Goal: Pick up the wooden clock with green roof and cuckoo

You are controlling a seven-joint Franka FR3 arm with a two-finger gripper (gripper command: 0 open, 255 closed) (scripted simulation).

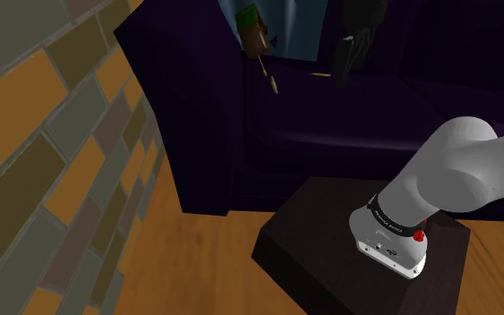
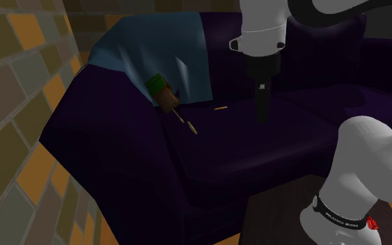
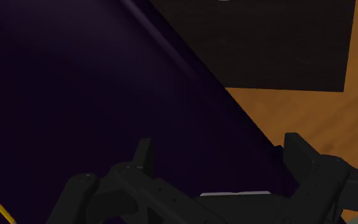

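A dark purple sofa stands against a wall of orange and grey tiles above a wooden floor, with a blue cloth draped over its backrest and arm. The clock, brown-bodied with a green roof, lies tilted at the far end of the seat, at the second exterior view's left, resting against the lower edge of the cloth. A thin trailing piece with a small weight runs from it across the cushion. The black gripper hangs point-down over the middle of the seat, well apart from the clock and to its right in that view. Its fingers are spread, with nothing between them. A yellow pencil lies on the cushion between gripper and clock.

The approach is not yet made, and several things could spoil it. The clock sits askew on soft upholstery, so fingers closing on the sloped roof may slide off rather than bite. The cloth touches the clock, and a finger reaching in from that side could gather fabric with it. The trailing weight might drag or catch on the cushion during a lift. A low sweep to the left could also knock the pencil.
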